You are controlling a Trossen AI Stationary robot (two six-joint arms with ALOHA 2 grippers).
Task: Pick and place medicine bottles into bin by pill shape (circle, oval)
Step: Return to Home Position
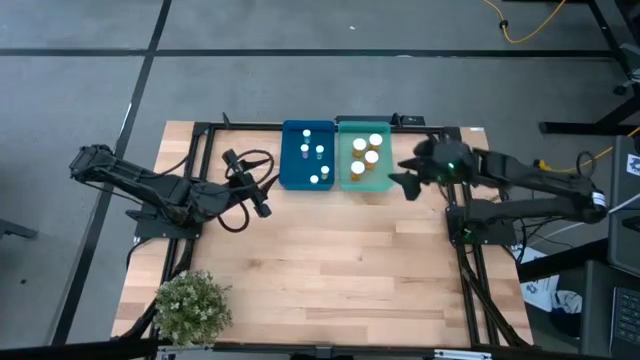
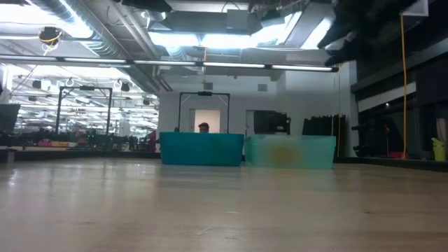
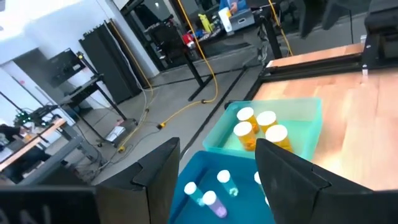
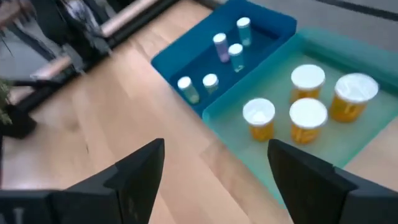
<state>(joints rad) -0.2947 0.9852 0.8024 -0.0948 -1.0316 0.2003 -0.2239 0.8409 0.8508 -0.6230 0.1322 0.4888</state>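
Observation:
Several slim medicine bottles (image 4: 211,46) with white caps stand upright in the blue bin (image 1: 307,155). Several wider amber bottles (image 4: 308,102) stand in the pale green bin (image 1: 364,157) right beside it, at the table's far edge. My left gripper (image 1: 250,185) hovers open just left of the blue bin, nothing between its fingers (image 3: 158,174). My right gripper (image 1: 405,178) hovers open at the green bin's right near corner, also holding nothing; its fingers (image 4: 140,171) frame bare wood and the bins' near walls. Only my right gripper shows in the low view.
A small potted plant (image 1: 190,305) stands at the table's near left corner. Black frame rails (image 1: 200,135) run along the table's edges. Bare wood (image 1: 330,260) stretches from the bins (image 2: 201,149) to the near edge.

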